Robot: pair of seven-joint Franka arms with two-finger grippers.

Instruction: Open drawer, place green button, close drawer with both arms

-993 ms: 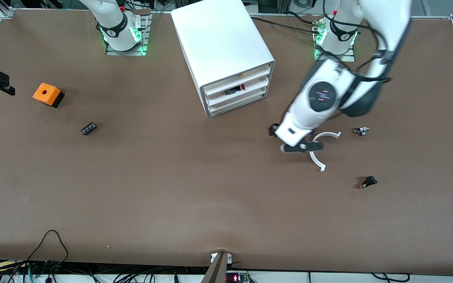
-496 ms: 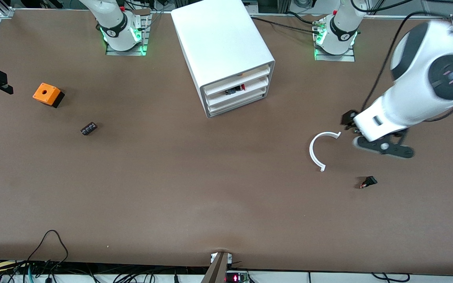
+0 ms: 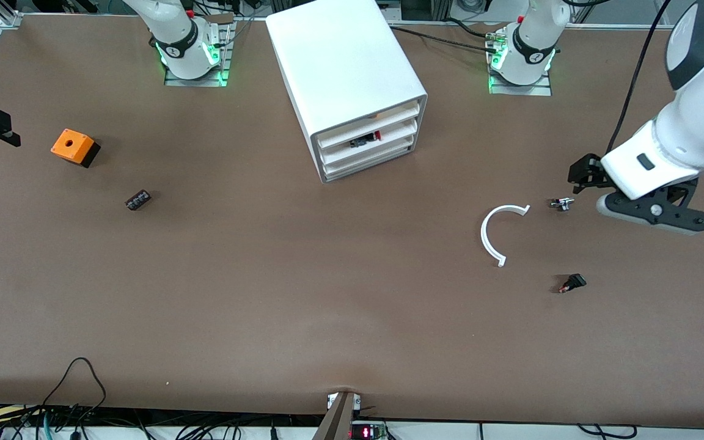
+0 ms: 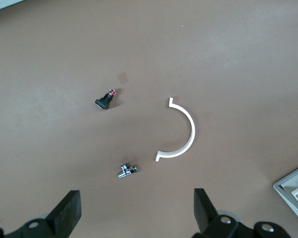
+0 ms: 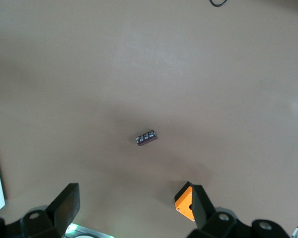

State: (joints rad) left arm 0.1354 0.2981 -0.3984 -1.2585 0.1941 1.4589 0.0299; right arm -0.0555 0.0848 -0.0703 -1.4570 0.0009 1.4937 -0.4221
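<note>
1. Right pincer: spread wide, empty, hanging over the table by the orange cube.
2. Small black block.
3. White cabinet: bottom drawer pushed in.
4. White arc.
5. Small metal part.
6. Black-red switch.
7. Left pincer: wide open, empty, over the table near the metal part.

no readable text, labels, brands or numbers anywhere
</note>
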